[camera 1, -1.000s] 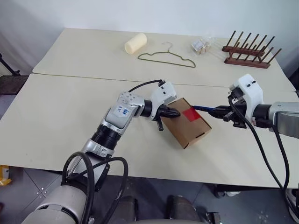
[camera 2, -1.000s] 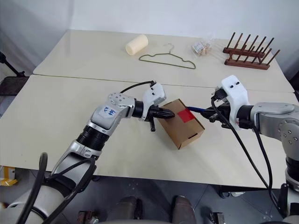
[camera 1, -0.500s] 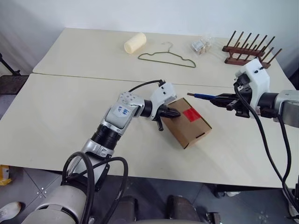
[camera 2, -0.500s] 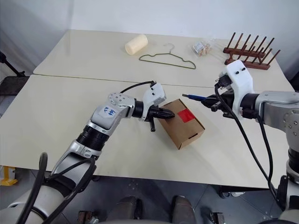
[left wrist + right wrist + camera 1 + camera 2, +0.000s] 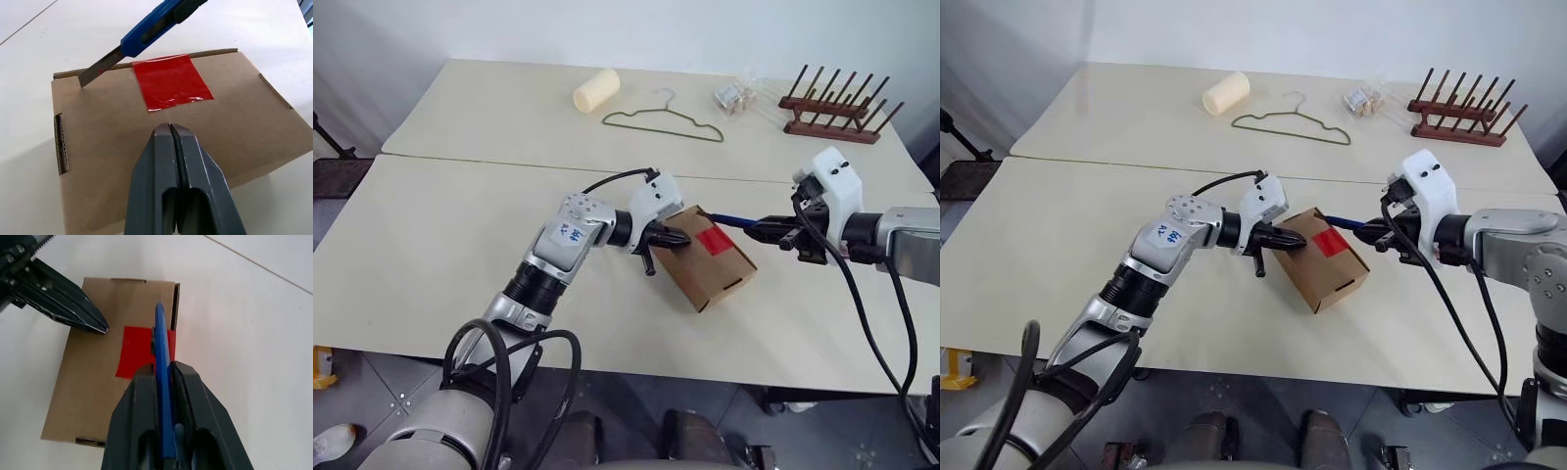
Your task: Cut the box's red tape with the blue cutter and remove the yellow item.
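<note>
The brown box (image 5: 710, 262) lies on the near table with the red tape (image 5: 713, 239) on its top face. My left gripper (image 5: 677, 236) is shut, and its tips rest against the box top (image 5: 122, 132) just short of the red tape (image 5: 171, 81). My right gripper (image 5: 773, 232) is shut on the blue cutter (image 5: 732, 219). The blue cutter (image 5: 146, 34) slants down, with its bare blade tip at the box's far edge beside the tape. Whether the blade touches the cardboard I cannot tell. The yellow item is on the floor.
On the far table lie a cream roll (image 5: 597, 90), a wire hanger (image 5: 663, 117), a clear packet (image 5: 732, 95) and a wooden peg rack (image 5: 832, 103). A seam (image 5: 460, 162) separates the two tables.
My right gripper rose with the cutter above the box, then came back down, and the blade tip is at the box's far edge. The left gripper and the box stayed put.
</note>
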`<state>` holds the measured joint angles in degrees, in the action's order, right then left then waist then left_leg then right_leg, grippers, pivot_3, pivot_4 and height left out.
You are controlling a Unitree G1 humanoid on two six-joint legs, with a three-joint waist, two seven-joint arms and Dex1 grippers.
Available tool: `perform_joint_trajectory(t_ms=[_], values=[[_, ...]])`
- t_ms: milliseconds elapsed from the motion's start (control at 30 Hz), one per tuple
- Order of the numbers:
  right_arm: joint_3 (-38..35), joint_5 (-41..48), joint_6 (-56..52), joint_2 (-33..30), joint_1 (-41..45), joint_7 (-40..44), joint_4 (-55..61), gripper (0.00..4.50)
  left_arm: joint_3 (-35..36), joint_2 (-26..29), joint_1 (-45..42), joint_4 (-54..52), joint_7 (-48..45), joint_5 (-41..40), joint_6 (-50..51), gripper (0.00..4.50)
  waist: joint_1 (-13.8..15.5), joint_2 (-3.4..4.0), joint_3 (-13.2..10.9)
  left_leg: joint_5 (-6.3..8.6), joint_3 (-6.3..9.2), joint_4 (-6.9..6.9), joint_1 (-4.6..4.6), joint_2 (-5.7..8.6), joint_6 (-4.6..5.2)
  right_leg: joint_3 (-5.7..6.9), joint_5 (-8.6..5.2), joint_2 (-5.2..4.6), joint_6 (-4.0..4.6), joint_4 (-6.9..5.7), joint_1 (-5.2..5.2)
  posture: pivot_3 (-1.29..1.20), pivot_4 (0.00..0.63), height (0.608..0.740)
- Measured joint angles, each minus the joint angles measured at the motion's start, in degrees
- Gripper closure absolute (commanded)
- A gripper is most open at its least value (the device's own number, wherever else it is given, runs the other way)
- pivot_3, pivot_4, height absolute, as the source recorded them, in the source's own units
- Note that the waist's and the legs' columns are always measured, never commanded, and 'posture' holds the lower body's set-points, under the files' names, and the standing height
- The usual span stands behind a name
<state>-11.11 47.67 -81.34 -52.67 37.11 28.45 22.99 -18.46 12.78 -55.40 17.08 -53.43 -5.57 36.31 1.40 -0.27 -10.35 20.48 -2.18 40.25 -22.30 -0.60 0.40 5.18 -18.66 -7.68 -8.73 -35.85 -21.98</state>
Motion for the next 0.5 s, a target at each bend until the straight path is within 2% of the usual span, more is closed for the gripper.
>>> perform_joint_trajectory(t_ms=[500], values=[[-0.6,-1.0,-0.2,0.7,0.9,-0.6,-1.2,4.37,-0.2,0.2,0.2,-0.7,-0.2,0.0,0.4,4.5,0.0,0.0,0.0,0.0,0.0,0.02,0.0,0.0,0.0,-0.01,0.0,0.0,0.0,-0.01,0.0,0.0,0.15,0.74]])
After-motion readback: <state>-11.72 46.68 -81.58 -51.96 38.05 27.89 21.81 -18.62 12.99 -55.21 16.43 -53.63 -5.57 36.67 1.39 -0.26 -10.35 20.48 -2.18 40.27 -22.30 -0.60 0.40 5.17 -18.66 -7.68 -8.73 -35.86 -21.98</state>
